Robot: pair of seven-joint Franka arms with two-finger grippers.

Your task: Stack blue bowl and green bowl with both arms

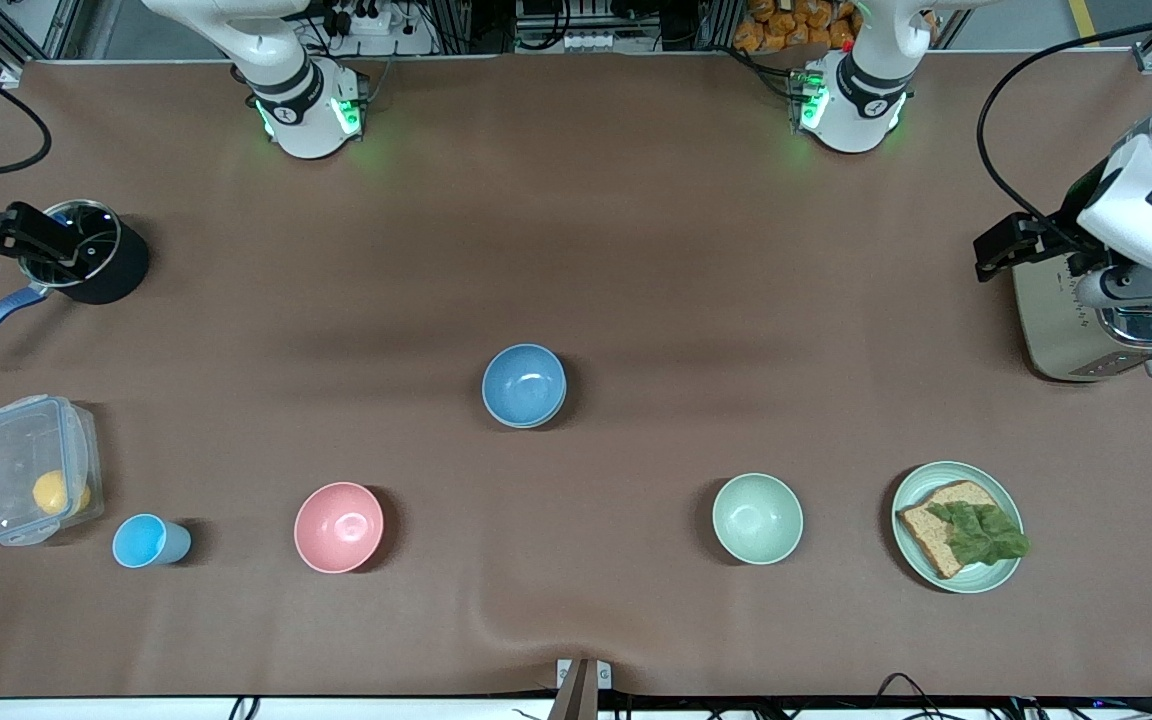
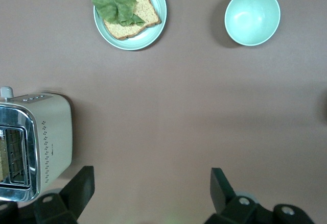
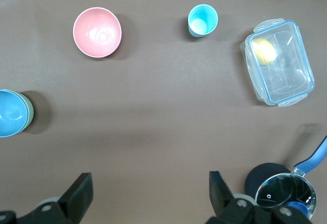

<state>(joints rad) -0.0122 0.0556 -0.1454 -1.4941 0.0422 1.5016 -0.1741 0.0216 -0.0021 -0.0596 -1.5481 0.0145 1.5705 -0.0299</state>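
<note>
The blue bowl (image 1: 524, 383) sits mid-table, nested in the green bowl (image 1: 526, 424), of which only a thin rim shows. The right wrist view shows the blue bowl (image 3: 10, 119) with the green rim (image 3: 31, 113) beside it. My left gripper (image 1: 1016, 245) hangs open and empty, high by the toaster at the left arm's end of the table; it also shows in the left wrist view (image 2: 152, 188). My right gripper (image 1: 6, 235) hangs open and empty, high over the saucepan at the right arm's end; it also shows in the right wrist view (image 3: 152, 188).
A paler mint bowl (image 1: 758, 518), a plate (image 1: 911, 495) with bread and lettuce, a pink bowl (image 1: 338, 527), a light-blue cup (image 1: 148, 541) and a clear lidded box (image 1: 31, 468) lie nearer the front camera. The toaster (image 1: 1066, 320) and saucepan (image 1: 101, 255) stand at the table's ends.
</note>
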